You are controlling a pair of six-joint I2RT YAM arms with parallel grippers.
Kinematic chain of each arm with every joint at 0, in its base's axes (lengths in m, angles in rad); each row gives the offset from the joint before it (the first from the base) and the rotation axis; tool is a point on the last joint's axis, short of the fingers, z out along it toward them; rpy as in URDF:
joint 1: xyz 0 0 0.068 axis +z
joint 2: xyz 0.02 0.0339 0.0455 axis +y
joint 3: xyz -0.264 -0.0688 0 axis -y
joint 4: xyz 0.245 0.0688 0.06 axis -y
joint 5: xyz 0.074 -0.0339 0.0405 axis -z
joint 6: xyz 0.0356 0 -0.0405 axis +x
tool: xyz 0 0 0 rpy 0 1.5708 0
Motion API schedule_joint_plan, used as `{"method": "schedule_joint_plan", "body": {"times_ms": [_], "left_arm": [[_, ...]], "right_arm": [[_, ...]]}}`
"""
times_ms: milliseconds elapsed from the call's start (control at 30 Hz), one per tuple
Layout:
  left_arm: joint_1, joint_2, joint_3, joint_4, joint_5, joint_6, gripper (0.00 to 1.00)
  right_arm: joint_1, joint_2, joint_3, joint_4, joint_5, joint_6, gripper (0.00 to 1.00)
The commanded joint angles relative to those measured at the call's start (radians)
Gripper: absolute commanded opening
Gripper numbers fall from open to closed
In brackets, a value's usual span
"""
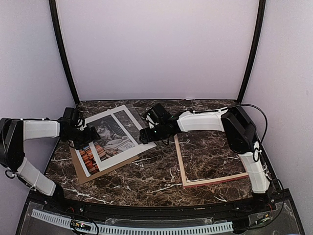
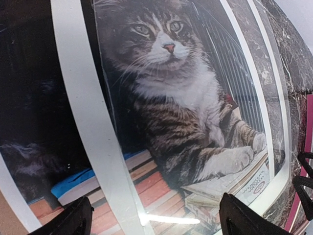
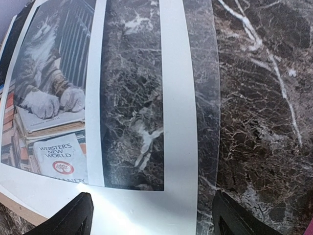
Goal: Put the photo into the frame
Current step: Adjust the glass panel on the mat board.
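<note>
Frame [image 1: 215, 180]: thin pink wooden rectangle, laid flat by the marble tabletop's [image 1: 156, 183] right edge.
Photo [image 1: 110, 139]: paper cat print near the left edge, overlapped by a white card mat [image 3: 178, 98].
Left gripper [image 2: 156, 218]: spread above the photo, nothing grasped.
Right gripper [image 3: 154, 215]: spread above the mat, nothing grasped.

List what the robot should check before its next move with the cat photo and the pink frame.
1. Left gripper open: ok.
2. Right gripper open: ok.
3. Rectangular paper cat photo uncovered: not ok, the white windowed mat lies across it.
4. Photo gripped: not ok, neither gripper is shut on it.
5. Thin pink-faced wooden frame vacant: ok, only the dark marble table shows inside it.
6. Photo loose from the plain brown backing board: cannot tell.
</note>
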Motion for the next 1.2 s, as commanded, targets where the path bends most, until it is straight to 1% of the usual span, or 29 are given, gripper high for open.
{"method": "schedule_joint_plan", "body": {"times_ms": [0,167,367,633,900,1167], "left_arm": [[0.006,0.039,0.041,0.055,0.089,-0.005,0.91],[0.006,0.087,0.053,0.071,0.110,-0.008,0.88],[0.005,0.121,0.059,0.090,0.141,-0.010,0.86],[-0.009,0.144,0.019,0.111,0.165,-0.033,0.84],[-0.017,0.127,-0.033,0.196,0.258,-0.074,0.84],[-0.018,0.096,-0.066,0.289,0.344,-0.127,0.84]], "right_arm": [[-0.040,0.023,0.032,0.007,-0.089,0.074,0.84],[-0.062,0.026,-0.012,0.032,-0.126,0.104,0.83],[-0.072,0.021,-0.058,0.065,-0.169,0.131,0.82],[-0.071,0.000,-0.140,0.096,-0.204,0.178,0.79],[-0.069,-0.109,-0.335,0.227,-0.257,0.281,0.73],[-0.051,-0.205,-0.499,0.310,-0.281,0.329,0.70]]}}
